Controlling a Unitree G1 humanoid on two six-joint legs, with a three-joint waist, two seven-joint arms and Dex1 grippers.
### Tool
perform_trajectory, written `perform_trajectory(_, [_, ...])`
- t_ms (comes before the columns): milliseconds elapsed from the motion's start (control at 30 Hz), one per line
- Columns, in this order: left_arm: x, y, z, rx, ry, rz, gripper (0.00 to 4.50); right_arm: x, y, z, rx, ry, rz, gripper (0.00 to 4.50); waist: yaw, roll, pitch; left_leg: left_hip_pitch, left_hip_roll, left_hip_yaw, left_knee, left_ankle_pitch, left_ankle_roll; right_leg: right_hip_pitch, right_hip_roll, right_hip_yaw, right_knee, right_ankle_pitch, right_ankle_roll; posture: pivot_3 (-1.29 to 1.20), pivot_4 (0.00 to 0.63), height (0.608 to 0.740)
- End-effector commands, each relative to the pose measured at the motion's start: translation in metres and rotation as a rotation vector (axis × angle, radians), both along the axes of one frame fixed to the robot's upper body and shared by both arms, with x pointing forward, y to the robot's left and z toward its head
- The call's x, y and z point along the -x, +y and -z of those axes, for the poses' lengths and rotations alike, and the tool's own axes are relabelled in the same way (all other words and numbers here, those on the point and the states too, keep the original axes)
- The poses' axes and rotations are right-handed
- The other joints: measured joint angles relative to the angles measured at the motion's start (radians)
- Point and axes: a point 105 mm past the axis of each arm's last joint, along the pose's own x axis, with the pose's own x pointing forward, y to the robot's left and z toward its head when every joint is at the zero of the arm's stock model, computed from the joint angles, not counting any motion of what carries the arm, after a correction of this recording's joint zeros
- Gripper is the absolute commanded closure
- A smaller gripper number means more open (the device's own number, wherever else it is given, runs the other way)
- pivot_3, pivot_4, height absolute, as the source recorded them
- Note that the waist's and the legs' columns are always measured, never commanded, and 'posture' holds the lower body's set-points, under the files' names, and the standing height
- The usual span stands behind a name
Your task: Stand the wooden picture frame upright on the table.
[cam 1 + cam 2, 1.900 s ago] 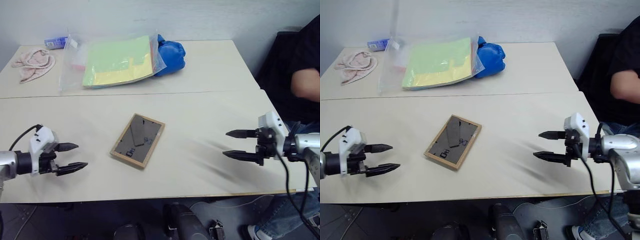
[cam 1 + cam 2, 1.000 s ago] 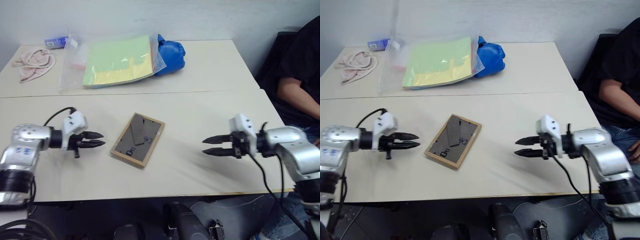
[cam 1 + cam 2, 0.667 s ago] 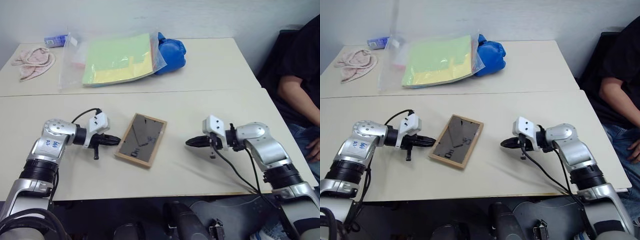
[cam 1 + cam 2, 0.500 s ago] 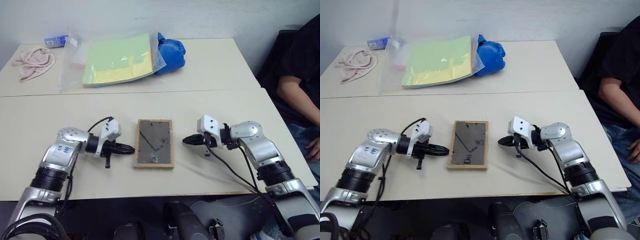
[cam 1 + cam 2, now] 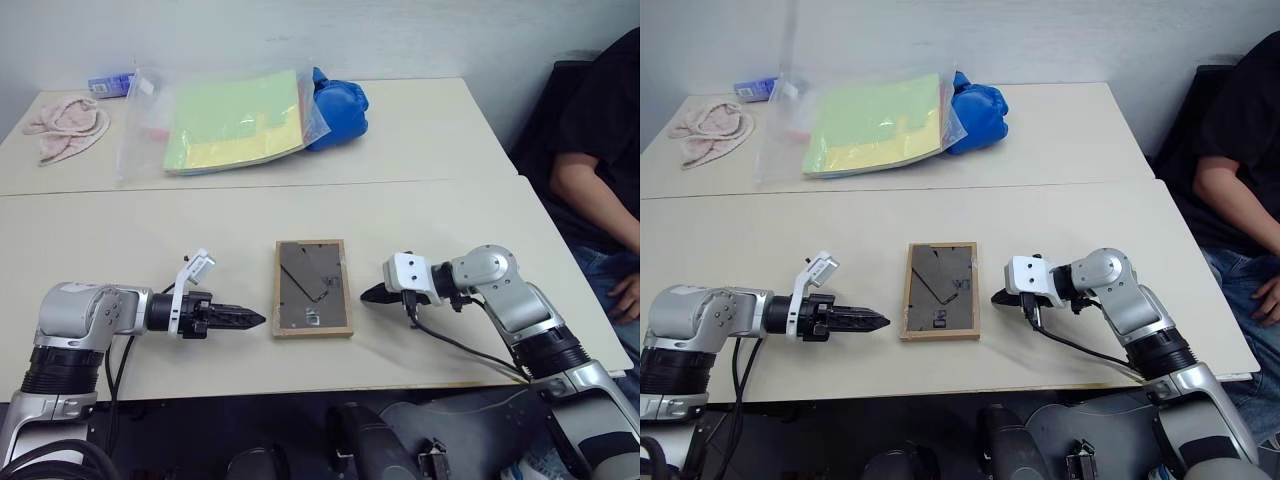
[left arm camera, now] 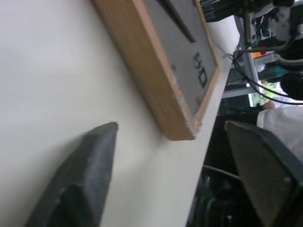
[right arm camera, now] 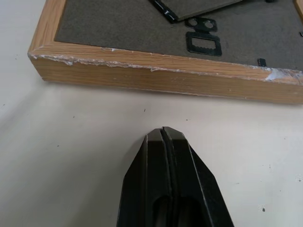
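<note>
The wooden picture frame (image 5: 313, 287) lies flat with its dark back and folded stand facing up, near the front middle of the table (image 5: 450, 230). My left gripper (image 5: 255, 319) lies low over the tabletop just left of the frame's near corner. In the left wrist view its fingers (image 6: 90, 165) stand wide apart, open and empty, with the frame's corner (image 6: 182, 127) ahead of them. My right gripper (image 5: 368, 296) points at the frame's right edge from a short gap. It is shut, its fingertips (image 7: 165, 142) pressed together just off the wooden edge (image 7: 156, 75).
The second table behind holds a plastic bag of green-yellow papers (image 5: 235, 120), a blue thing (image 5: 340, 100), a pink cloth (image 5: 65, 125) and a small box (image 5: 110, 82). A seated person (image 5: 600, 150) is at the right. The front edge runs close on the near side of both grippers.
The frame has swung from slanted to square with the table edge. My left gripper drew back, rolled and opened; the right one closed and came up to the frame's right edge.
</note>
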Motion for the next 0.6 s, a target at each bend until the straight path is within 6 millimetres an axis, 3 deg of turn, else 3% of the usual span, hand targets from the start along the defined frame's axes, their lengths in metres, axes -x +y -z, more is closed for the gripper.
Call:
perform_trajectory(33, [-0.001,-0.011,0.012,-0.022,0.057,-0.015,0.04,0.007,0.011,0.004,0.029,-0.025,-0.066,4.50,0.002,0.000,0.000,0.001,0.000,-0.001,0.000,0.000,0.000,0.001,0.000,0.000,0.000,0.000,0.000,0.00,0.150,0.740])
perform_trajectory(167, [0.000,-0.035,0.032,-0.040,0.105,0.018,0.04,0.006,0.019,0.009,0.045,-0.037,-0.083,4.50,0.003,0.001,-0.003,0.007,0.000,-0.005,0.001,0.000,0.000,0.010,0.000,-0.002,-0.002,0.000,0.000,0.00,0.150,0.740])
perform_trajectory(333, [-0.006,-0.071,0.027,0.049,0.110,0.071,0.04,0.005,0.030,0.009,0.030,-0.037,-0.091,4.50,0.018,0.003,-0.011,0.011,0.000,-0.008,-0.001,-0.001,0.000,0.017,0.000,-0.004,-0.006,0.000,0.000,0.00,0.150,0.740])
perform_trajectory(467, [-0.012,-0.084,0.018,0.097,0.097,0.076,0.04,0.006,0.032,0.010,0.034,-0.037,-0.097,4.50,0.027,0.003,-0.011,0.011,0.000,-0.008,-0.001,-0.001,-0.001,0.017,0.000,-0.004,-0.006,0.000,0.000,0.00,0.150,0.740])
perform_trajectory(567, [-0.018,-0.082,0.007,0.132,0.070,0.055,0.64,0.007,0.029,0.011,0.036,-0.032,-0.091,4.50,0.027,0.003,-0.011,0.011,0.000,-0.008,-0.001,-0.001,-0.001,0.017,0.000,-0.004,-0.006,0.000,0.000,0.00,0.150,0.740])
perform_trajectory(600, [-0.018,-0.081,0.005,0.138,0.066,0.056,1.03,0.007,0.028,0.011,0.037,-0.031,-0.090,4.50,0.026,0.003,-0.011,0.011,0.000,-0.008,-0.001,-0.001,-0.001,0.016,0.000,-0.004,-0.005,0.000,0.000,0.00,0.150,0.740])
